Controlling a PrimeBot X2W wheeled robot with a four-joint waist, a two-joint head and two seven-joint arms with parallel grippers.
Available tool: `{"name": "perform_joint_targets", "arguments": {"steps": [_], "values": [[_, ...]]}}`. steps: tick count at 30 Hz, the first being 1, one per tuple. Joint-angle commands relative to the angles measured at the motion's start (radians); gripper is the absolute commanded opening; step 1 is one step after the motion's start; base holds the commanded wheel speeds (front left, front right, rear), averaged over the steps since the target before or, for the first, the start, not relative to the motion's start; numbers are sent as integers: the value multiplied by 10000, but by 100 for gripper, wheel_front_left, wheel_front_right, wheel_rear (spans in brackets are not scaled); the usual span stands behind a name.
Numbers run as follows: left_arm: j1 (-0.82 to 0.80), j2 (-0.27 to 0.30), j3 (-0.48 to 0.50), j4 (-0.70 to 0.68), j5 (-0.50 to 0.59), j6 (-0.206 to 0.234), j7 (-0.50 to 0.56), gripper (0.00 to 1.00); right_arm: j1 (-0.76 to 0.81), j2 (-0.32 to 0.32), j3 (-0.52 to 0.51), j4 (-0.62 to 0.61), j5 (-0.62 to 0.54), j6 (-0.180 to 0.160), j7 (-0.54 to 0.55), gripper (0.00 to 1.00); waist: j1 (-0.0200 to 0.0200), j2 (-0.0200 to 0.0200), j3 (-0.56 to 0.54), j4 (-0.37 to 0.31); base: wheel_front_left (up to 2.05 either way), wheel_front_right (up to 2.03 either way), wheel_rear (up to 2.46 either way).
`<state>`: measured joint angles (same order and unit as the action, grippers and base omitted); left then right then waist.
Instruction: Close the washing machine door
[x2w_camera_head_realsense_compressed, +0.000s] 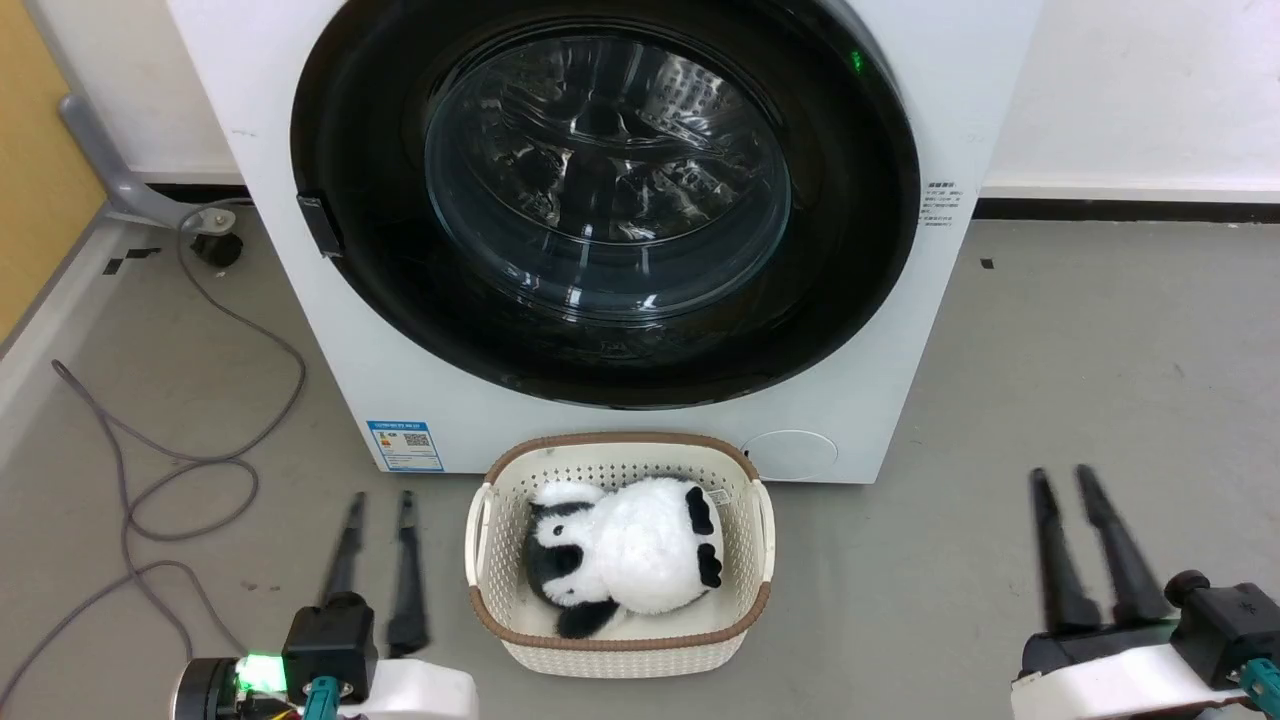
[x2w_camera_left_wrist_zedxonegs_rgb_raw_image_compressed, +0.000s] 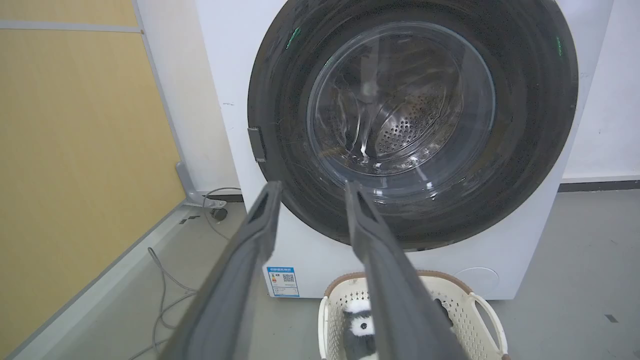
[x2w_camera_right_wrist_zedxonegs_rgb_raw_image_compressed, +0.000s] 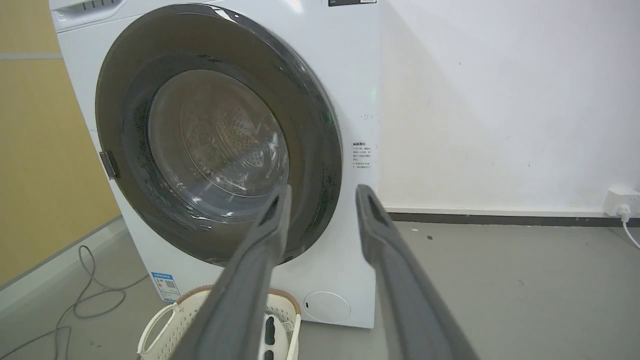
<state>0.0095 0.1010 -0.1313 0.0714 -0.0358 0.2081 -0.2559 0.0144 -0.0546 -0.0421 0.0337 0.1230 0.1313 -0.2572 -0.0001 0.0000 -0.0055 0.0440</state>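
The white washing machine stands straight ahead of me. Its round black-rimmed door with the bulging glass window lies against the machine's front, latch tab at its left edge. The left wrist view faces the door head on; the right wrist view sees the door from the right side. My left gripper hovers low over the floor, left of the basket, open and empty. Low at the right, my right gripper is also open and empty. Both grippers are well short of the door.
A cream basket holding a black-and-white panda plush sits on the floor right in front of the machine, between my grippers. Grey cable loops over the floor at the left, beside a yellow panel. Wall socket at the far right.
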Motion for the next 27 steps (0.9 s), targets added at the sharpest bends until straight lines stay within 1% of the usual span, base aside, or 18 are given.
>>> {"name": "perform_joint_targets", "arguments": {"steps": [1, 27], "values": [[0, -2, 2, -2, 1, -7, 8, 0, 0, 0, -1, -1, -4, 0, 8, 0, 1, 0, 0, -1, 0, 0, 0], [-20, -107, 275, -151, 75, -439, 540, 0, -30, 9, 87, -71, -260, -1, 543, 0, 1, 0, 12, -93, 0, 0, 0]]}}
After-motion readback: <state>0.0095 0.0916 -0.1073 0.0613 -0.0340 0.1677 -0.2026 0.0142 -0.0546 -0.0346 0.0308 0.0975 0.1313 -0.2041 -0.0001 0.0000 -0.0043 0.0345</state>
